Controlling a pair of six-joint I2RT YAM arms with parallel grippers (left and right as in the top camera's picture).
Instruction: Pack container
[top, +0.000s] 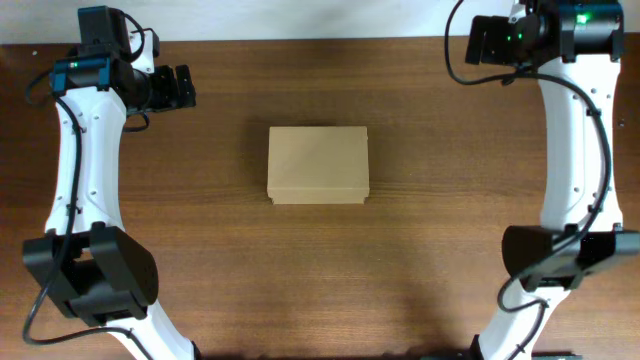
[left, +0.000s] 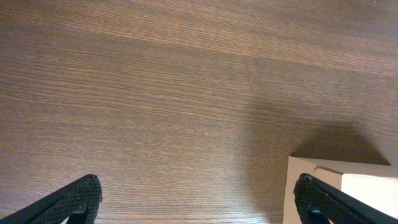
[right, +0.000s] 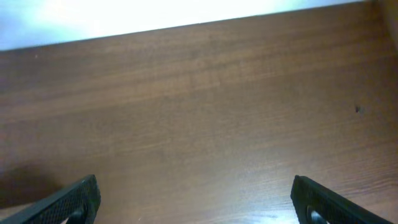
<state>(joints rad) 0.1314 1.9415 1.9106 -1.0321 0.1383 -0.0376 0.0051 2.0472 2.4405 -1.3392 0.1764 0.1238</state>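
Observation:
The container (top: 318, 164) is a small tan cardboard box with its lid flap down, lying in the middle of the brown wooden table (top: 450, 250). A corner of it shows at the lower right of the left wrist view (left: 367, 193). My left gripper (top: 183, 87) is open and empty at the far left, well away from the box; its fingers show wide apart in the left wrist view (left: 198, 198). My right gripper (top: 478, 40) is open and empty at the far right corner, with only bare wood between its fingers (right: 196, 198). No item for packing is in view.
The table's far edge meets a white wall (top: 320, 18), also seen at the top of the right wrist view (right: 124, 18). The arm bases stand at the near left (top: 90, 275) and near right (top: 560, 260).

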